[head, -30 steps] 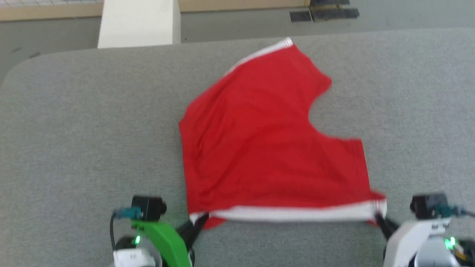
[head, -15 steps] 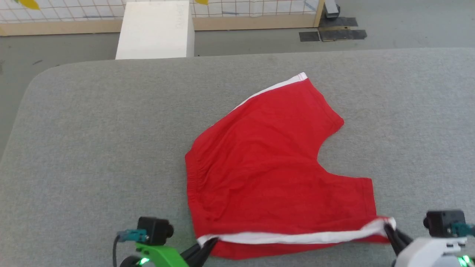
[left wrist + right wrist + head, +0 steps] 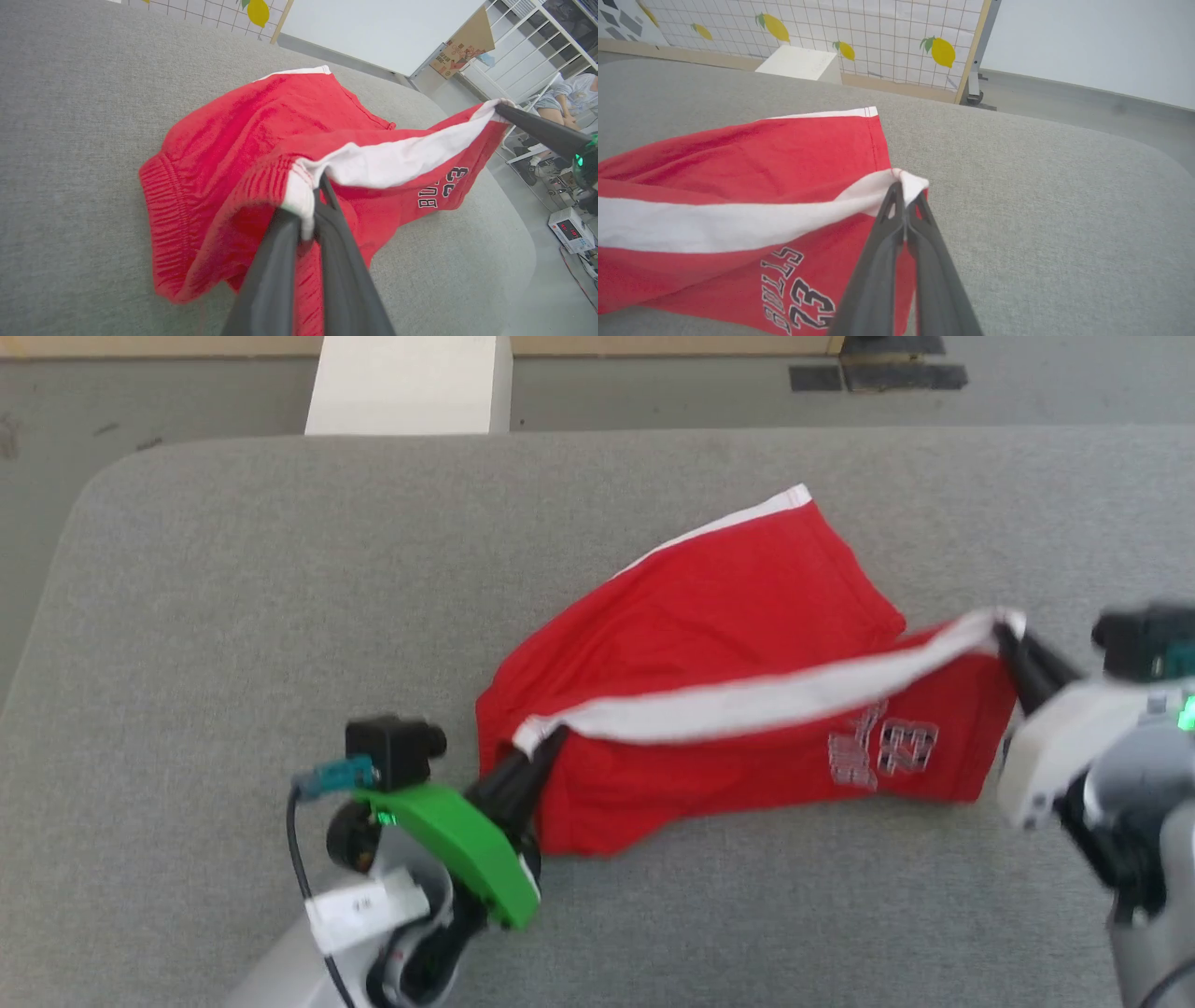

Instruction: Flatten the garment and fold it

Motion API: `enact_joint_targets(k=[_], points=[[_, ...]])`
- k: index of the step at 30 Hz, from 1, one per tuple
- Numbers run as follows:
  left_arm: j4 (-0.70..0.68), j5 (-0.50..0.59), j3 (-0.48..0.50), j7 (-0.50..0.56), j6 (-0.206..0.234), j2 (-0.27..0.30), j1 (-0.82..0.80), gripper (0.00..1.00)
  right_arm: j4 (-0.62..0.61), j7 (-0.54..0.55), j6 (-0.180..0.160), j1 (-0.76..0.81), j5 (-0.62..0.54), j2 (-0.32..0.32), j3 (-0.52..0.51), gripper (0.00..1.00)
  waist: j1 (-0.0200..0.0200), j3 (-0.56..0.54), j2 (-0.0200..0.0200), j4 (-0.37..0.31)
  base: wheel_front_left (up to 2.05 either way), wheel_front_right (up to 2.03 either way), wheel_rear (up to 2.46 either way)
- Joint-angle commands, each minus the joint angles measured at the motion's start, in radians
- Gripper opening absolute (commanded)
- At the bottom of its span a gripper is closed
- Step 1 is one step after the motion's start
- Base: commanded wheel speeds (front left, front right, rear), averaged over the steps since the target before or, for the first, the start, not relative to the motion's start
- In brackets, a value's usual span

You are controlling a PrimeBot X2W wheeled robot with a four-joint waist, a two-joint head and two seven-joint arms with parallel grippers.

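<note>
The red shorts (image 3: 728, 616) lie on the grey table (image 3: 233, 616), with one leg lifted and carried over the other. A white side stripe (image 3: 747, 705) sags between both grippers. My left gripper (image 3: 537, 747) is shut on the waistband end of that stripe (image 3: 299, 205). My right gripper (image 3: 1006, 633) is shut on the hem end (image 3: 903, 184). The black-and-white "BULLS 23" print (image 3: 882, 751) faces up on the raised leg (image 3: 794, 289). The other leg's hem, with its own white stripe (image 3: 794, 499), rests flat toward the far side.
A white box (image 3: 411, 383) stands on the floor beyond the table's far edge. A lemon-patterned grid panel (image 3: 859, 32) lines the back. A seated person (image 3: 567, 100) and a small meter (image 3: 572, 228) show off the table's right side.
Both grippers have lifted the striped edge from the near side and carried it away from me over the shorts, so the printed face now shows. The head camera has also shifted.
</note>
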Motion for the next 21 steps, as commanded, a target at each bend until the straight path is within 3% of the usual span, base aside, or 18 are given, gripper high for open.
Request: enact_joint_targets(k=[1, 14, 21], points=[[0.020, 0.011, 0.010, -0.013, -0.001, -0.008, -0.040, 0.00, 0.029, -0.013, -0.001, -0.059, -0.004, -0.012, 0.010, 0.00, 0.0001, 0.044, -0.0001, 0.022, 0.00, 0.00, 0.00], [0.165, 0.081, 0.048, -0.068, 0.040, -0.061, -0.248, 0.00, 0.357, -0.060, -0.001, -0.520, -0.015, -0.092, 0.158, 0.00, 0.0001, 0.259, -0.0001, 0.085, 0.00, 0.00, 0.00], [0.205, 0.084, 0.038, -0.049, 0.045, -0.074, -0.284, 0.00, 0.550, 0.000, -0.001, -0.692, 0.016, -0.111, 0.279, 0.00, 0.0001, 0.319, -0.0001, 0.112, 0.00, 0.00, 0.00]])
